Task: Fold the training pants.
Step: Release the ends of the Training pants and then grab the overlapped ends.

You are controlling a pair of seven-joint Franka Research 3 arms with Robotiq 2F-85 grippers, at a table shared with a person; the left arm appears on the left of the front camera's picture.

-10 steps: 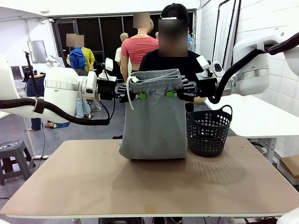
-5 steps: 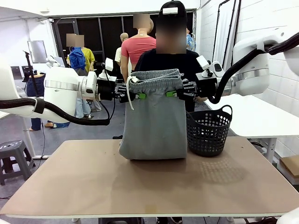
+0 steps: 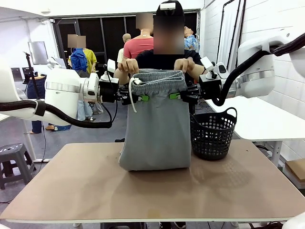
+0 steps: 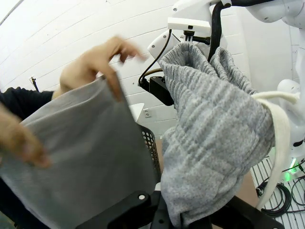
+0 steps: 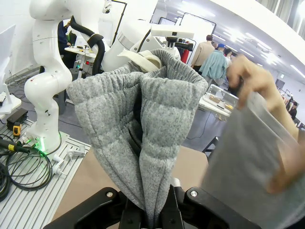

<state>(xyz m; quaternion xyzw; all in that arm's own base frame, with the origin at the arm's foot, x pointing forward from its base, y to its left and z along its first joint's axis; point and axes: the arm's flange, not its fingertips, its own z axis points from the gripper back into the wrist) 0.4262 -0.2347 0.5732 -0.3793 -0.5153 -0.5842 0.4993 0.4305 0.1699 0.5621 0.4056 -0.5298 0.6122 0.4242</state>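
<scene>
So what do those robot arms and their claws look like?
The left arm and right arm are fat white rounded tubes with grey rings at the joints. A thick black cable loops along each. The left gripper and right gripper are black, with two fingers and bright green pads.

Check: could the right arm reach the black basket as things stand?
Probably not yet: the right arm has its jaws shut on the training pants, though the basket stands close below.
</scene>
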